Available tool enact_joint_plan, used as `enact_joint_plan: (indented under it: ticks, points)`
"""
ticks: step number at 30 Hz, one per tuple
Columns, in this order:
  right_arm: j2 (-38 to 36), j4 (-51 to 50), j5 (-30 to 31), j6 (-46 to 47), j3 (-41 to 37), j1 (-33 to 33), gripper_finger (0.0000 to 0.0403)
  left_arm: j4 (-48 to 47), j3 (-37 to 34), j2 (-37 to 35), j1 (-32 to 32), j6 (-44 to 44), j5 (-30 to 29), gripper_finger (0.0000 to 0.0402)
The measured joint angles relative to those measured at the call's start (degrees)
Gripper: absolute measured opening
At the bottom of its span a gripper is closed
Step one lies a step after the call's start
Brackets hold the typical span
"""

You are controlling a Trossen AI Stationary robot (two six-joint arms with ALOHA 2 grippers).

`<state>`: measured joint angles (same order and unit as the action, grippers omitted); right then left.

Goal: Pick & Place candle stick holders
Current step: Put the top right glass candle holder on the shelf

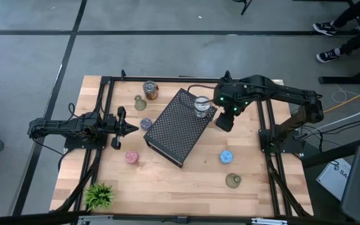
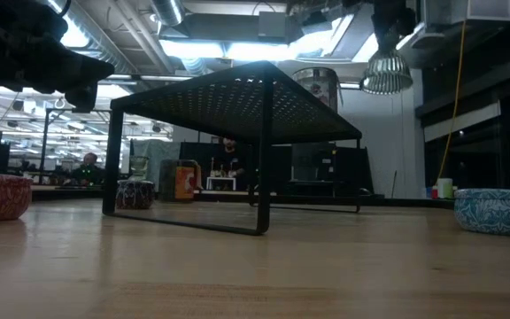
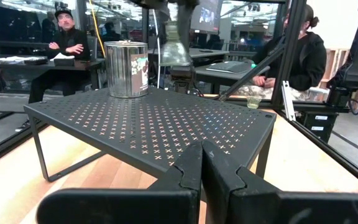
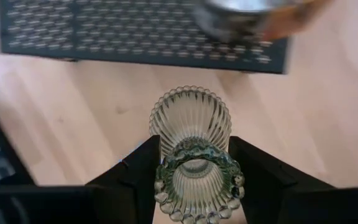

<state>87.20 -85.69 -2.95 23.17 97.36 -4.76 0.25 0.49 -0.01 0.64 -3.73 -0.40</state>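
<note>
In the right wrist view, the silver can holder (image 4: 241, 15) is blurred and cut off by the frame edge. The ribbed glass holder (image 4: 194, 149) lets the desk beneath show through.

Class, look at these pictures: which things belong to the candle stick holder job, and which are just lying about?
Belong to the job:
- ribbed glass holder, held by the right gripper
- silver can holder
- copper can holder
- blue holder
- pink holder
- black perforated stand

Lying about:
- green plant
- waiting left gripper
</note>
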Motion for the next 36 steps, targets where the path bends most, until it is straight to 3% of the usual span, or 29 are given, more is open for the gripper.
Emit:
enact_joint_plan:
  ticks: [5,16,23,36]
  points:
    - [2.3,0.8,-1.7,0.0,2.6,2.4,0.0172,0.0,0.0,0.0,0.0,0.0,0.0,0.0002]
    - [16.1,-0.5,-1.7,-6.7,22.2,3.5,0.0172,0.0,0.0,0.0,0.0,0.0,0.0,0.0002]
    - [24.5,0.3,-1.7,-10.4,30.7,3.5,0.0172,0.0,0.0,0.0,0.0,0.0,0.0,0.0002]
    - [31.5,3.3,2.4,-11.3,33.4,1.7,0.0172,0.0,0.0,0.0,0.0,0.0,0.0,0.0002]
